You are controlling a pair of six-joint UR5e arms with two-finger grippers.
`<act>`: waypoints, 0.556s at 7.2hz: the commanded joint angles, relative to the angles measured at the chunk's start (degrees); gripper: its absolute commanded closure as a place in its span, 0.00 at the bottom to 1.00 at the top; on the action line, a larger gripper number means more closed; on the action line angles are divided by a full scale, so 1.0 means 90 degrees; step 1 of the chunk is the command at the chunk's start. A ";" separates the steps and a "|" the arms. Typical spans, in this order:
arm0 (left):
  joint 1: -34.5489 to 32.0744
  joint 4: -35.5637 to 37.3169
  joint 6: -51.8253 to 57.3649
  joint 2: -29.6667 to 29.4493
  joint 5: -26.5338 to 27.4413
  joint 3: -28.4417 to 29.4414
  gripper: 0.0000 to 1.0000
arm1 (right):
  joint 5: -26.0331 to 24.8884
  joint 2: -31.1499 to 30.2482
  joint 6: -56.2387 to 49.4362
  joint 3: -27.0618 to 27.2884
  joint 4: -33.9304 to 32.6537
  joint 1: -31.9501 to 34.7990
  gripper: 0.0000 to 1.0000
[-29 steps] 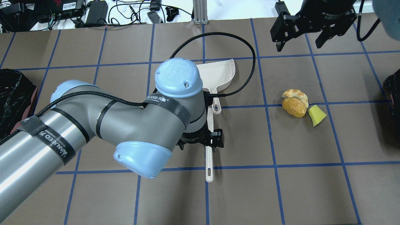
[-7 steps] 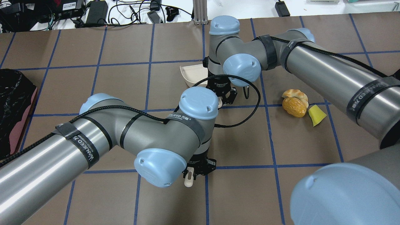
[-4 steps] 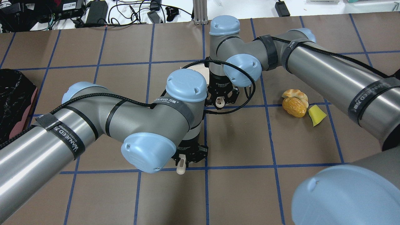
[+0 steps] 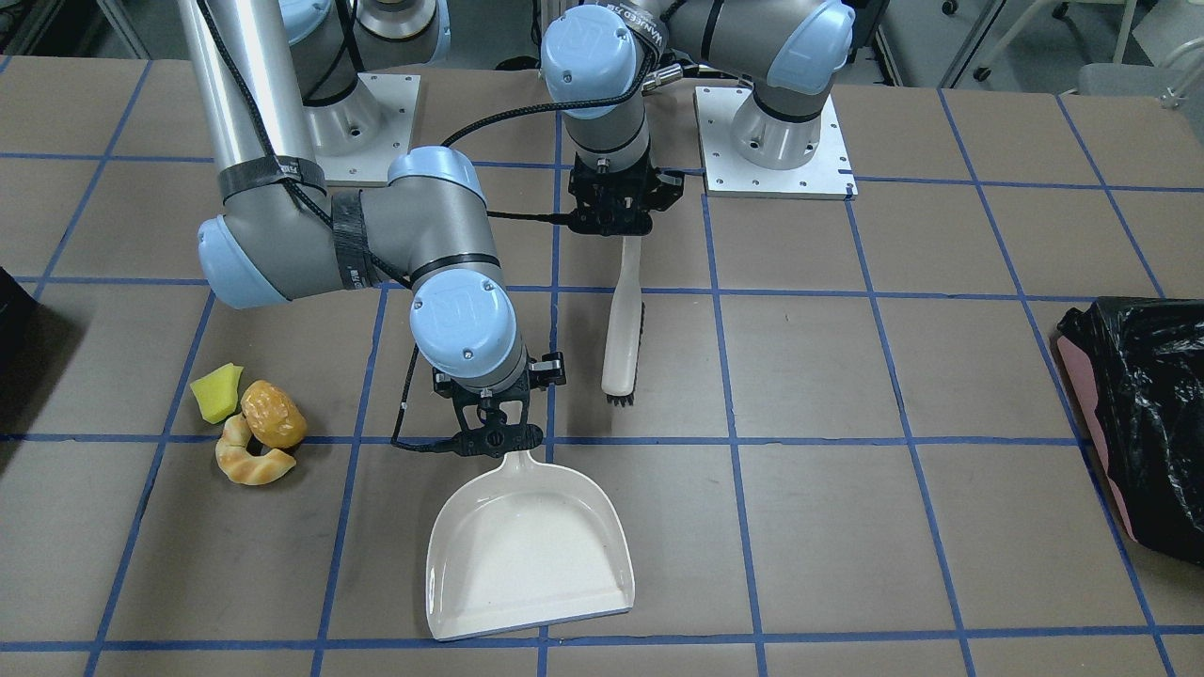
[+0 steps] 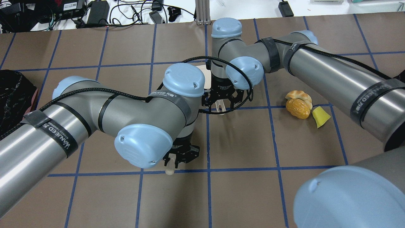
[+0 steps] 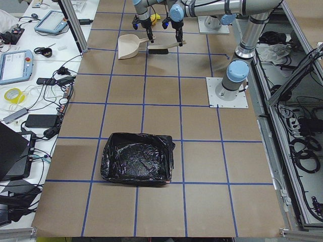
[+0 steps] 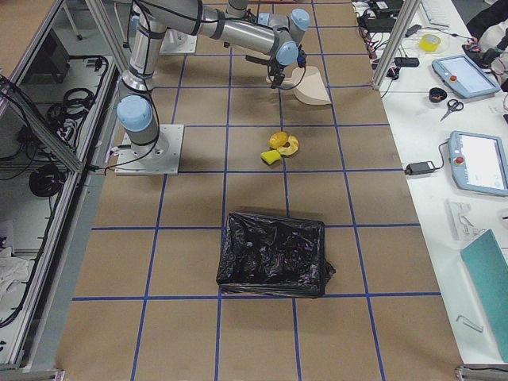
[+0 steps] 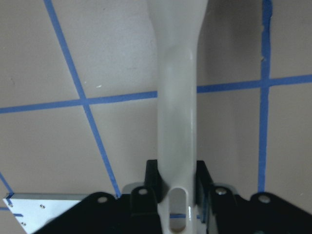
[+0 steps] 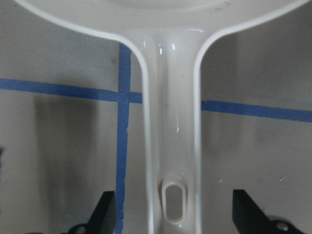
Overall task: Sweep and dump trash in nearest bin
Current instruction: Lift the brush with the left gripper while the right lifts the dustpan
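Handle of white plastic dustpan (image 4: 527, 555) centred between fingers of parted right tool (image 4: 490, 438); left tool (image 4: 621, 222) clamped on cream plastic hand brush (image 4: 623, 329).

Matt brown paper-like sheet over the bench (image 4: 847, 527), gridded with blue tape (image 4: 903, 440). Smooth, glossy cream plastic for dustpan (image 4: 527, 545) and brush (image 4: 622, 329); dark bristles. Matt black on left tool (image 8: 176, 173) and right tool (image 9: 174, 207). Brushed grey metal, smooth pale-blue caps on left arm (image 5: 28, 152) and right arm (image 5: 332, 76). Glazed shine on brown bread roll (image 4: 273, 414); softer sheen on croissant (image 4: 252, 463); porous, matt yellow-green wedge (image 4: 215, 393). Crinkled shiny black plastic bag (image 4: 1143, 395) at the bench's left end.
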 commanded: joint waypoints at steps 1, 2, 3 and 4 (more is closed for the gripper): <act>0.0660 -0.0160 0.0461 0.0088 0.0016 0.0008 1.00 | 0.0002 0.0004 -0.0018 -0.0045 -0.0003 -0.0009 0.41; 0.1020 -0.0189 0.0668 0.0088 0.0007 0.0008 1.00 | 0.0002 -0.0006 -0.0028 -0.0074 -0.0003 -0.0018 0.52; 0.1333 -0.0189 0.0873 0.0136 0.0016 0.0047 1.00 | 0.0011 -0.0035 -0.0047 -0.0084 -0.0012 -0.0018 0.56; 0.1617 -0.0170 0.0904 0.0175 -0.0003 0.0037 1.00 | 0.0011 -0.0035 -0.0028 -0.0084 -0.0041 -0.0018 0.51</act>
